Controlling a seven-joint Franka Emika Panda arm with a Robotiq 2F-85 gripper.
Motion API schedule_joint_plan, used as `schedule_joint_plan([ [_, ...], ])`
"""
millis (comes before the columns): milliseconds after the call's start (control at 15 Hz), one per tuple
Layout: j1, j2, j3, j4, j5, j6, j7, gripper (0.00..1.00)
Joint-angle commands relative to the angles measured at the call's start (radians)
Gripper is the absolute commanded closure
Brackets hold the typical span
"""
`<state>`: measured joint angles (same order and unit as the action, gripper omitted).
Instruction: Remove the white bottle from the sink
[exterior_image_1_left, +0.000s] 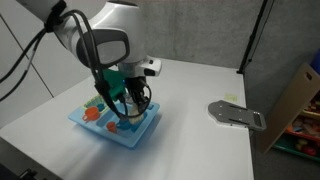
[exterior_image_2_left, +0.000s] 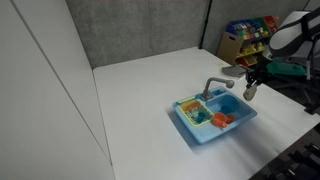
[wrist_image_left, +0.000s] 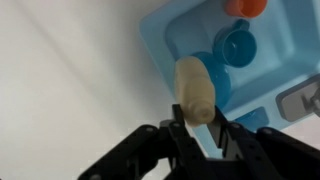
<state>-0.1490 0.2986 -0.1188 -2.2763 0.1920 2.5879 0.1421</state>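
Note:
The white bottle (wrist_image_left: 195, 88) is a stubby cream toy bottle held between my gripper's (wrist_image_left: 197, 132) two fingers. In the wrist view it hangs above the rim of the light-blue toy sink (wrist_image_left: 170, 40). In an exterior view the gripper (exterior_image_2_left: 250, 84) holds the bottle (exterior_image_2_left: 250, 93) just beyond the sink's (exterior_image_2_left: 190, 128) edge, lifted above the table. In the other exterior view the gripper (exterior_image_1_left: 129, 101) hovers over the sink (exterior_image_1_left: 90, 125); the bottle is visible there. The grey faucet (exterior_image_2_left: 213, 87) stands at the sink's rim.
Orange toy pieces (exterior_image_2_left: 221, 119) and a blue cup (wrist_image_left: 238, 45) lie in the sink basin. A flat grey device (exterior_image_1_left: 237, 115) lies on the white table. A shelf with colourful toys (exterior_image_2_left: 245, 38) stands beyond the table's edge.

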Motion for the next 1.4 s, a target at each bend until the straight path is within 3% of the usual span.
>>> schedule_joint_plan([
  [0, -0.018, 0.029, -0.022, 0.048, 0.02, -0.03, 0.039, 0.91],
  [1333, -0.114, 0.321, -0.034, 0.293, 0.12, -0.024, 0.097, 0.91],
])
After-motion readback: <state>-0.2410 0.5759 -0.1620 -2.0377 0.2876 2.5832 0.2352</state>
